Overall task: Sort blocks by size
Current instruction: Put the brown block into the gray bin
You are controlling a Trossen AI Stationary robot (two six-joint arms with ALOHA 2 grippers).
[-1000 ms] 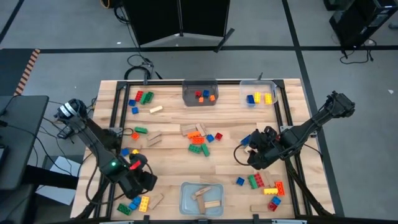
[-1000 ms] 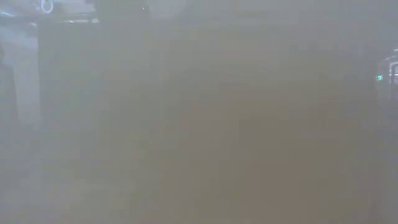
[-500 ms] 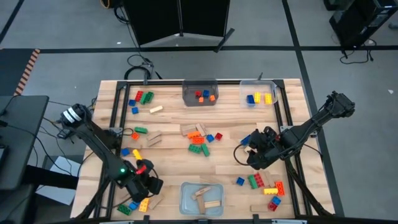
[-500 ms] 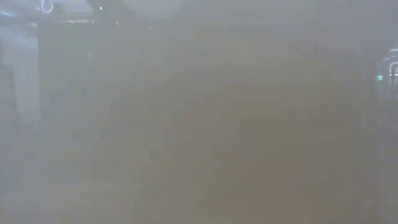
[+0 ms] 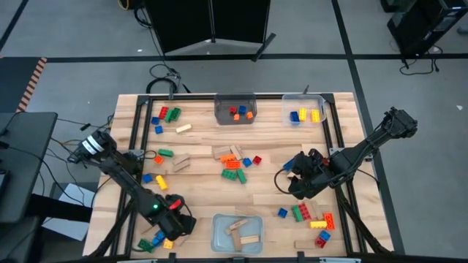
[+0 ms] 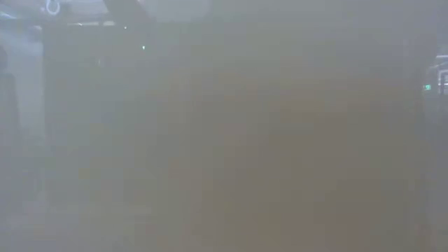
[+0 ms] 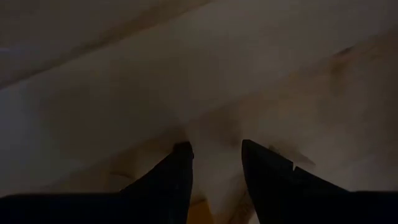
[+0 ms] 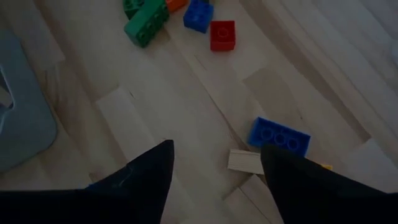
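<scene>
High view: table (image 5: 197,172) strewn with blocks; loose clusters at centre (image 5: 235,166), back left (image 5: 167,115), front right (image 5: 311,215) and front left corner (image 5: 152,242). Three bins: front bin (image 5: 219,235) with tan blocks, two back bins (image 5: 235,102) with small and larger bricks. Left gripper (image 5: 178,226) sits low over the front left cluster, just beside the front bin. In its wrist view the fingers (image 7: 180,171) stand a narrow way apart. Pale wood shows between them, table or tan block, cannot tell which, and the corner of an orange-yellow brick, so nothing is plainly held. Right gripper (image 5: 301,184) hovers right of centre, wide open and empty. Ahead of it lie a blue brick (image 8: 278,135) and a small tan block (image 8: 245,162), just beside each other. Low view: fogged, shows nothing. Hazards, as judged:

1. The left fingers are crowded by neighbouring bricks near the table edge, and a sideways nudge could push one off.
2. Their narrow gap may straddle nothing or pinch a corner, so the piece twists free.
3. The right jaws could close on brick and tan block together, mixing sizes in one bin.
</scene>
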